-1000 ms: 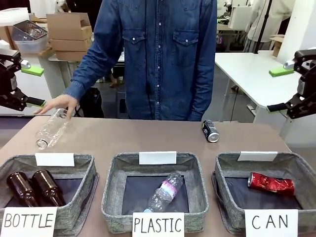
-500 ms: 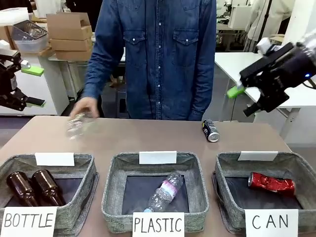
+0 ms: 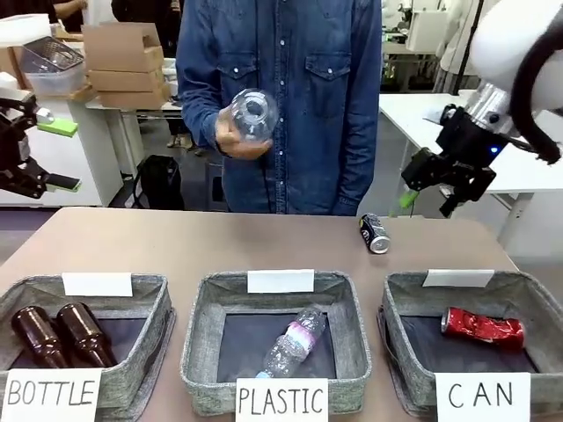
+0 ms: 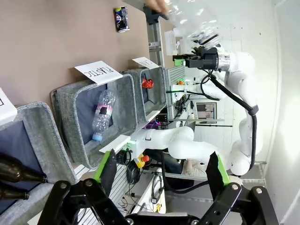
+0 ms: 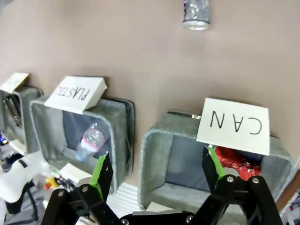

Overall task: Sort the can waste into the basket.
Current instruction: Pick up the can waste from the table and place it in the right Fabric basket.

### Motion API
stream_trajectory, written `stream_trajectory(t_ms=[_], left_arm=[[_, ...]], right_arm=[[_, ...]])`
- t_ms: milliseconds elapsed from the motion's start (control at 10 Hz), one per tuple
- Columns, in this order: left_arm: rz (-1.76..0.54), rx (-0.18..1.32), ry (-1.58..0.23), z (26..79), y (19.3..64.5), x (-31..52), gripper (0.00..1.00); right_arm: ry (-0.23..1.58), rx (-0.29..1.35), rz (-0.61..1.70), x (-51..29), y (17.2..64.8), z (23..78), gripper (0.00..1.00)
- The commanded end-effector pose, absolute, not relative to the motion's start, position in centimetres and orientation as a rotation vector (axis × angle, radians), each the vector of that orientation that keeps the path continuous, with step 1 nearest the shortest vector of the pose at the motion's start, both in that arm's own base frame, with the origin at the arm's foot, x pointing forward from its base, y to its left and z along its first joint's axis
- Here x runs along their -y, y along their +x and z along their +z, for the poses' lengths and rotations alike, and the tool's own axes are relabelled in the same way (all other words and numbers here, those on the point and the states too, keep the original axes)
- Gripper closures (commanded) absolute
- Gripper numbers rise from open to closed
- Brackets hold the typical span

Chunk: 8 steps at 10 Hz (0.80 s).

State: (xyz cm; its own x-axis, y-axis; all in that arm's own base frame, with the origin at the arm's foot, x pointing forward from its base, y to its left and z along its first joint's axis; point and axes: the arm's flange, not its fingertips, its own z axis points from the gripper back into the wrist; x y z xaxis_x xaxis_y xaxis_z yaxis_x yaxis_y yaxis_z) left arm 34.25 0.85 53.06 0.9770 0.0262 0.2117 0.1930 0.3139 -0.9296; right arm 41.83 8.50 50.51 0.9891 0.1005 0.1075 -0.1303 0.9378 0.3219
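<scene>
Left gripper (image 3: 26, 158) at the far left edge, raised off the table, jaws spread and holding nothing. Below it, two brown bottles (image 3: 57, 336) lying in the basket signed BOTTLE (image 3: 97, 303). At centre, a clear plastic bottle (image 3: 251, 114) held up in the person's hand (image 3: 236, 142) (chest height, mouth toward the camera). Another plastic bottle (image 3: 295, 343) lying in the PLASTIC basket (image 3: 198, 334). Dark can (image 3: 375, 234) on its side on the bare table (image 3: 220, 246), near the far edge, behind the CAN basket (image 3: 391, 325). Right gripper (image 3: 429, 195) hovering above and just right of that can, jaws parted, nothing gripped. Crushed red can (image 3: 482, 327) resting in the CAN basket.
</scene>
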Motion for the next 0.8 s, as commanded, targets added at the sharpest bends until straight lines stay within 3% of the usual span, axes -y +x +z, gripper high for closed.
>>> stream_trajectory(t_ms=[0,200,700], left_arm=[[-0.136,0.205,-1.247,53.0,34.2,-1.0,0.00],[-0.136,0.205,-1.247,53.0,34.2,-1.0,0.00],[-0.136,0.205,-1.247,53.0,34.2,-1.0,0.00]], right_arm=[[0.326,0.086,0.121,-9.2,42.0,50.2,0.00],[0.185,0.171,0.036,-10.7,46.7,47.4,0.00],[0.072,0.281,-0.007,-11.5,57.4,39.2,0.00]])
